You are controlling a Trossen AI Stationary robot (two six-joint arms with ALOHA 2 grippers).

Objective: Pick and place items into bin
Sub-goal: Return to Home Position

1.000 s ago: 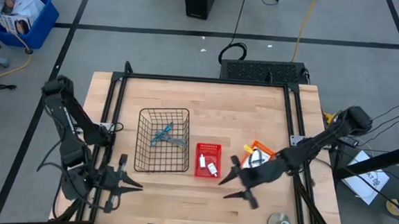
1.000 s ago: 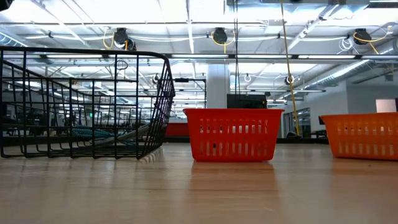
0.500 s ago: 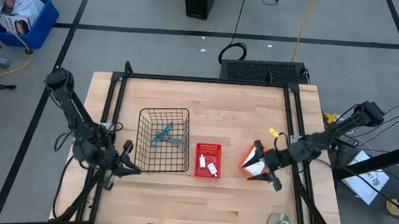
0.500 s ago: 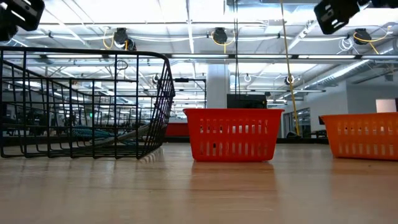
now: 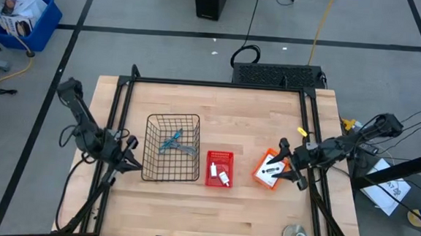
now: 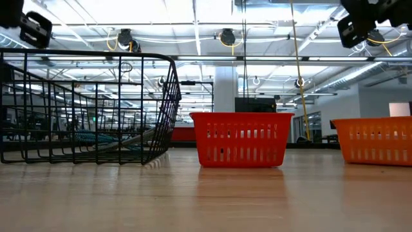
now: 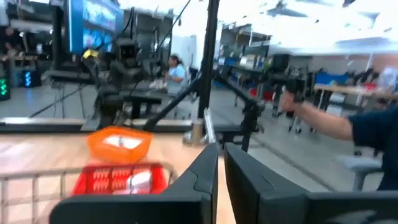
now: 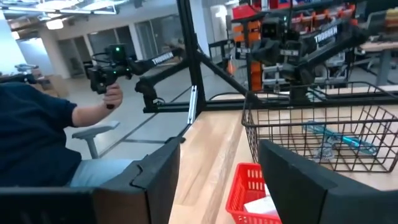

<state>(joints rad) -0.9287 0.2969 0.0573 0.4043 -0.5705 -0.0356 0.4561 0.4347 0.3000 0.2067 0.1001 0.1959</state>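
The black wire basket (image 5: 174, 118) stands left of the table's middle and holds a blue bundled cable and a grey bundled cable (image 5: 187, 151). Right of it, the small red bin (image 5: 221, 155) holds small white items (image 5: 224, 178). The orange bin (image 5: 260, 174) holds a flat white printed card (image 5: 272, 168). My left gripper (image 5: 129, 162) hangs shut just left of the wire basket. My right gripper (image 5: 289, 165) is open at the orange bin's right side. Both are raised off the table, at the low view's top corners.
A shiny disc (image 5: 295, 235) lies near the table's near right corner. Black frame rails (image 5: 216, 85) run round the tabletop. Bare wood lies along the near and far sides. A person's arm (image 8: 93, 109) shows beyond the table, holding a hand controller.
My right gripper has drawn back from the near middle of the table to the orange bin. My left gripper has moved from the near left corner toward the far side, up alongside the wire basket. Both have come into the low view's top.
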